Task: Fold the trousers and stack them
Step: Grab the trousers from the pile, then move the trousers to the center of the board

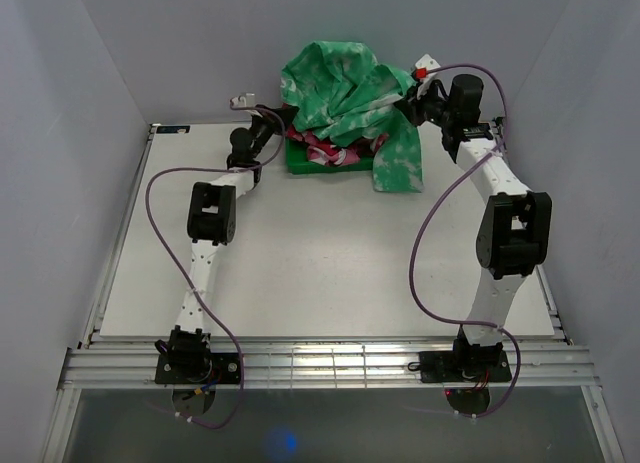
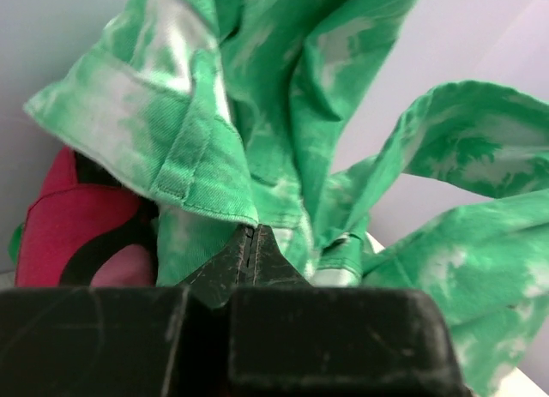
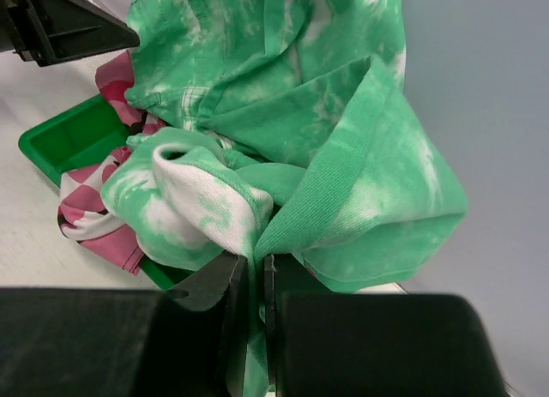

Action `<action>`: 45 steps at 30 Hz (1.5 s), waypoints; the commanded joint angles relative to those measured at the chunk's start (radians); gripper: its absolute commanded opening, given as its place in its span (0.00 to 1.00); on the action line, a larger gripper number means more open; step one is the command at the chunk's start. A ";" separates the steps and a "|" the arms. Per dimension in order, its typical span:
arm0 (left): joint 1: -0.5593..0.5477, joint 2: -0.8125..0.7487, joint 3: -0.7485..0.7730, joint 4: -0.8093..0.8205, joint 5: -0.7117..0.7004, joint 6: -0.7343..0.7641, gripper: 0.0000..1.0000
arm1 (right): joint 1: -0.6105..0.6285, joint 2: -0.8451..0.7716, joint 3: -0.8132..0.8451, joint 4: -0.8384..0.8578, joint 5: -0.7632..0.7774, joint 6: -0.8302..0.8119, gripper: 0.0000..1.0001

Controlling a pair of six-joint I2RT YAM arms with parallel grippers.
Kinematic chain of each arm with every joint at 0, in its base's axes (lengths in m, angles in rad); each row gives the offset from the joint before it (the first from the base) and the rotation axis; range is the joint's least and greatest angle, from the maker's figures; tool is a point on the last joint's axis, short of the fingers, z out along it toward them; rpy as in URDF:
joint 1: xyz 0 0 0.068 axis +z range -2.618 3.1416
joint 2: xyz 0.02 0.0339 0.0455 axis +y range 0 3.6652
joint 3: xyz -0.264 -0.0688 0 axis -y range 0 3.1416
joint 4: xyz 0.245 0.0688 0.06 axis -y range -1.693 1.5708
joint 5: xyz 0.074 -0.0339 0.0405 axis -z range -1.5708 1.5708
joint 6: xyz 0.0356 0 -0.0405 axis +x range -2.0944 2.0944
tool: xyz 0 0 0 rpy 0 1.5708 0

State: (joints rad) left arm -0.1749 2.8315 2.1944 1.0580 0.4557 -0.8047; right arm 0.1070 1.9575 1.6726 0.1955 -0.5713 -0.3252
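Observation:
The trousers [image 1: 345, 88], bright green with white blotches, hang bunched above the far middle of the table; one leg [image 1: 400, 158] trails down onto it. My right gripper [image 1: 412, 95] is shut on the trousers [image 3: 283, 97], and a fold of green cloth runs down between its jaws [image 3: 256, 268]. At the bundle's left edge my left gripper [image 1: 280, 123] is shut, its tips [image 2: 251, 234] meeting right under a stitched hem of the trousers [image 2: 257, 97]. No cloth shows between those tips, so I cannot tell whether the hem is nipped.
A green tray [image 1: 300, 163] [image 3: 64, 140] sits under the bundle with pink and red cloth [image 1: 335, 153] [image 2: 77, 217] [image 3: 86, 208] in it. Grey walls close in behind and on both sides. The white table [image 1: 300, 273] stretches towards the arm bases.

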 commanded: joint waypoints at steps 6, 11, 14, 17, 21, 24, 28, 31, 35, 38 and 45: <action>0.060 -0.424 -0.140 0.008 0.141 0.044 0.00 | 0.000 -0.158 0.121 0.056 0.089 -0.006 0.08; 0.127 -0.643 -0.162 -0.139 0.162 0.111 0.00 | -0.006 -0.212 0.222 0.044 0.168 -0.012 0.08; 0.172 -0.739 -0.174 -0.238 0.172 0.128 0.00 | -0.012 -0.256 0.234 0.048 0.197 -0.015 0.08; 0.233 -0.883 -0.238 -0.334 0.179 0.150 0.00 | -0.016 -0.357 0.231 0.018 0.195 -0.053 0.08; 0.307 -1.107 -0.408 -0.438 0.222 0.164 0.00 | -0.024 -0.503 0.133 -0.054 0.189 -0.158 0.08; 0.376 -1.323 -0.612 -0.529 0.323 0.192 0.00 | -0.035 -0.661 0.029 -0.155 0.165 -0.285 0.08; 0.475 -1.570 -0.841 -0.737 0.477 0.324 0.00 | -0.041 -0.876 -0.259 -0.313 0.152 -0.468 0.08; 0.552 -1.721 -0.985 -0.959 0.555 0.467 0.00 | -0.044 -1.026 -0.399 -0.450 0.160 -0.590 0.08; 0.601 -1.863 -1.134 -1.252 0.577 0.662 0.00 | -0.043 -1.199 -0.665 -0.617 0.175 -0.712 0.08; 0.601 -1.879 -1.202 -1.422 0.542 0.846 0.00 | -0.044 -1.261 -0.836 -0.700 0.191 -0.767 0.08; 0.609 -1.661 -1.219 -1.580 0.436 1.121 0.00 | -0.044 -1.237 -1.082 -0.687 0.225 -0.801 0.08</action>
State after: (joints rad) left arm 0.4244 1.1370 0.9718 -0.4133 0.9379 0.1368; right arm 0.0696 0.7189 0.6228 -0.5323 -0.3687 -1.0771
